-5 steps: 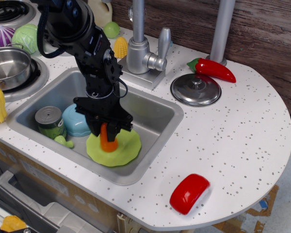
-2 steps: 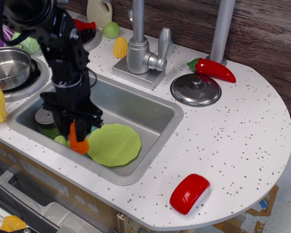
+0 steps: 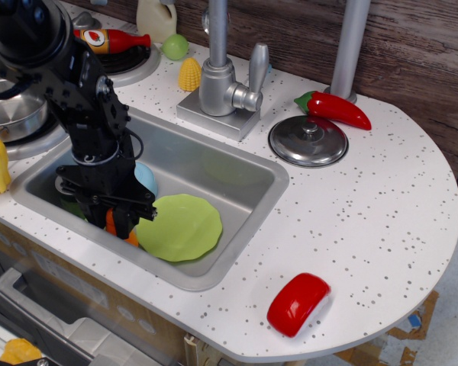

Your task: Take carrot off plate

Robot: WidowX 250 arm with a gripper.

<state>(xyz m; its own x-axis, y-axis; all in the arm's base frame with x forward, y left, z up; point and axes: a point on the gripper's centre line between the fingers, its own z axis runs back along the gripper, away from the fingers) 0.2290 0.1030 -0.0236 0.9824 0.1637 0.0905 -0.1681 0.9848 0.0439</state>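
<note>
Carrot (image 3: 114, 225) is off the plate (image 3: 183, 227) now, down on the sink (image 3: 237, 171) floor just left of the plate's rim, mostly hidden behind the gripper (image 3: 116, 221). Fingers are low around it; I can't tell whether they clamp it or have let go (black on orange, too occluded). Plate looks bare. Blue bowl (image 3: 145, 177) sits just behind the gripper, partly covered. Judgement: main move is essentially done; what's left is a confirmed release and the arm lifting clear without nudging carrot or plate.
</note>
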